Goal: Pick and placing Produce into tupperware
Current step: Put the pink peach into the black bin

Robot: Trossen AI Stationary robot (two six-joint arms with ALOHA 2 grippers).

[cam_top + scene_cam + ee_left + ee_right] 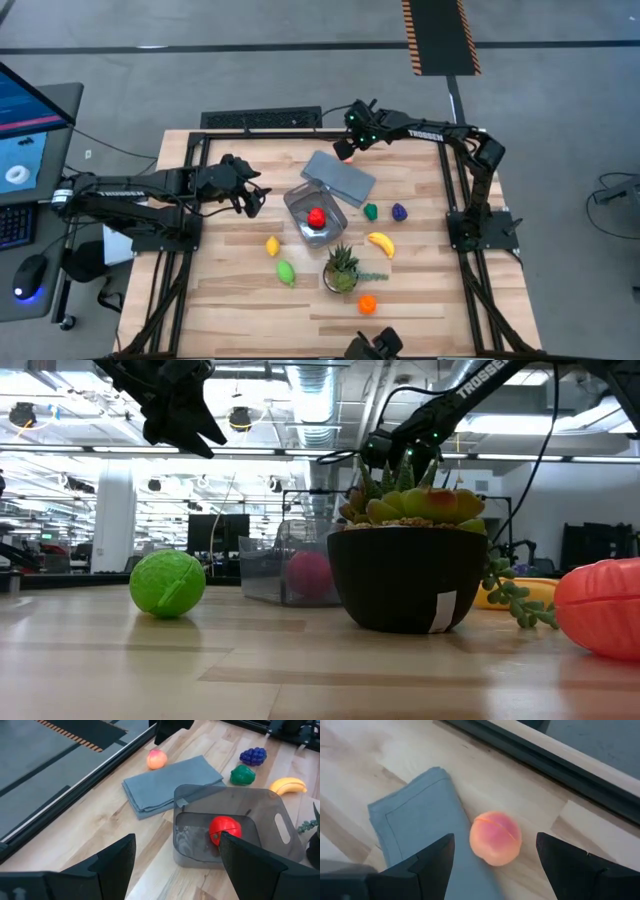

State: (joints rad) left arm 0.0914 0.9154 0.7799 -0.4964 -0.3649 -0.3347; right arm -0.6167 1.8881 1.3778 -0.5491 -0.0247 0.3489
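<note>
The tupperware [300, 203] is a clear tub in the middle of the table with a red tomato [225, 829] inside. A pink-orange peach [496, 838] rests on the wood beside a folded grey-blue cloth [415, 827] near the far edge. My right gripper [346, 150] hovers open over the peach, pointing steeply down. One finger [432, 857] stands on each side of the peach, clear of it. My left gripper [252, 203] hangs open above the table, left of the tub, with nothing between its fingers.
Loose on the table lie a lemon [272, 245], a lime [286, 272], a banana [380, 243], a green pepper [371, 211], purple grapes [400, 212] and an orange piece [367, 304]. A potted succulent [342, 270] stands near the tub's near side.
</note>
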